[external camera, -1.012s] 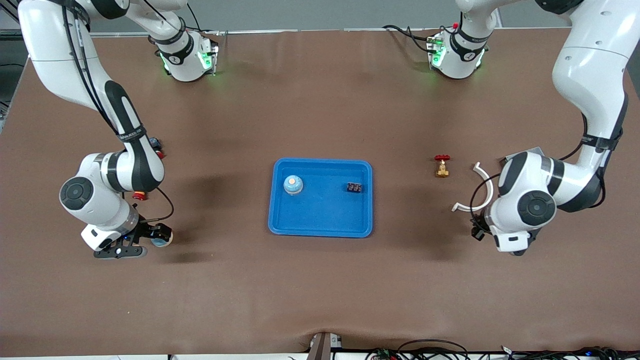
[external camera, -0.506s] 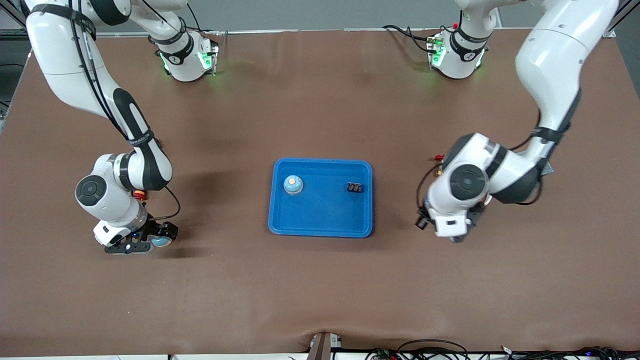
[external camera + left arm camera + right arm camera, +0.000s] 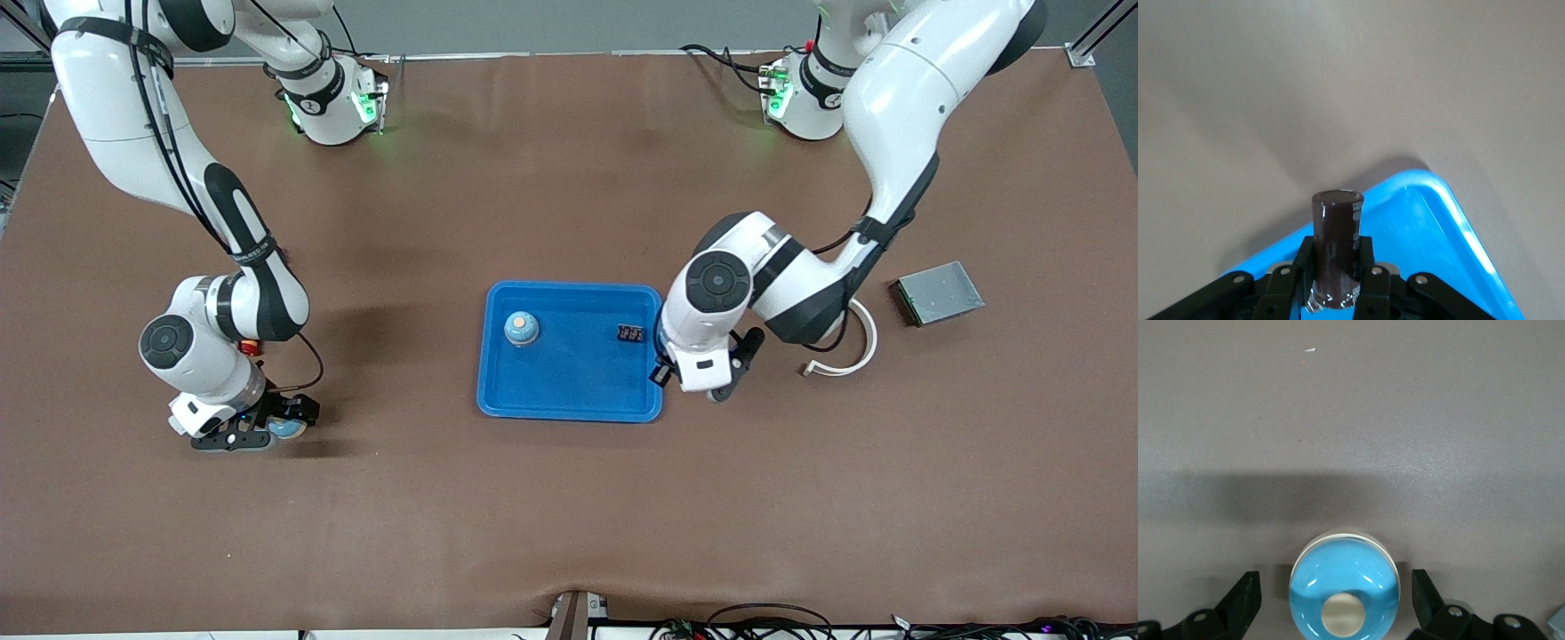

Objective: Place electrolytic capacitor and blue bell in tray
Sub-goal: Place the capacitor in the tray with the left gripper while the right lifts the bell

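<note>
The left gripper (image 3: 711,384) is clenched on the electrolytic capacitor (image 3: 1337,247), a dark brown cylinder pinched between its fingers. The capacitor's long axis runs along the fingers, and its flat free end sticks out past their tips. The gripper hangs over the rim of the tray (image 3: 569,404), on the edge toward the left arm's end of the bench (image 3: 569,516) and close to the corner nearer the front camera. In the left wrist view, that rounded blue corner shows directly under the capacitor, with bare bench outside it. The capacitor seems to be just at the rim rather than well inside. I judge the coming move to be a short carry inward over the tray floor before letting go.

The right gripper (image 3: 267,428) is down at the bench toward the right arm's end, well apart from the tray. Its fingers are spread wide on either side of the blue bell (image 3: 1345,587). The bell sits upright on the bench, and a gap shows between it and each finger, so it is straddled but not gripped. The tray lies from it toward the middle of the bench.

The tray already holds a light blue domed thing (image 3: 521,327) and a small dark part (image 3: 630,333). A grey metal plate (image 3: 938,293) and a white curved piece (image 3: 853,347) lie on the bench toward the left arm's end.
</note>
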{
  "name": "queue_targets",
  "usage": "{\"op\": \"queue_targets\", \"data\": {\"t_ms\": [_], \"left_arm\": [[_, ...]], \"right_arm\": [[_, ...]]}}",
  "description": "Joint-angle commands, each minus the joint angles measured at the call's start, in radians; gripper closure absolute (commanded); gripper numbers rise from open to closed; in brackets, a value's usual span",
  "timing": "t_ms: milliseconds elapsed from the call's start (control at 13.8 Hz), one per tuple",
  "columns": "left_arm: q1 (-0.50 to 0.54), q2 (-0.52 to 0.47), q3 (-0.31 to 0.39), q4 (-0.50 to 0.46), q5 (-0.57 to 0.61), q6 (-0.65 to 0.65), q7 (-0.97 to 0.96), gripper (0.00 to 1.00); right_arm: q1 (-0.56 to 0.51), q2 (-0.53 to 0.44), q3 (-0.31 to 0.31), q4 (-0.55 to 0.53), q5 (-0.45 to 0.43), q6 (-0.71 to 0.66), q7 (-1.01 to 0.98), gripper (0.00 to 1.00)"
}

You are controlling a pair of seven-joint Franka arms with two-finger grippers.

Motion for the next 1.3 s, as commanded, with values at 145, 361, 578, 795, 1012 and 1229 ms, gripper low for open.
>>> {"op": "queue_targets", "data": {"t_ms": [145,361,578,795,1012,1229], "left_arm": [[-0.016,0.056,0.010,0.024,-0.010,0.121,-0.058,1.00],[-0.066,0.114,0.033,0.032,-0.003,0.187,-0.110,1.00],[-0.155,0.119,0.122,0.030,-0.006,0.221,-0.116,1.00],[-0.204,0.124,0.179,0.030,-0.002,0.223,-0.113,1.00],[-0.218,0.122,0.191,0.030,0.017,0.224,-0.110,0.00],[-0.220,0.075,0.209,0.070,0.039,0.210,-0.099,0.00]], "right_arm": [[-0.017,0.004,0.017,0.006,0.005,0.006,-0.017,0.51],[-0.014,0.004,0.017,0.005,0.004,0.006,-0.016,1.00],[-0.008,-0.002,0.021,0.008,0.005,-0.006,-0.008,1.00],[0.006,-0.016,0.057,0.032,0.025,-0.093,0.033,1.00],[0.029,-0.039,0.108,0.064,0.030,-0.184,0.200,1.00],[0.128,-0.059,0.117,0.072,0.028,-0.201,0.365,1.00]]}}
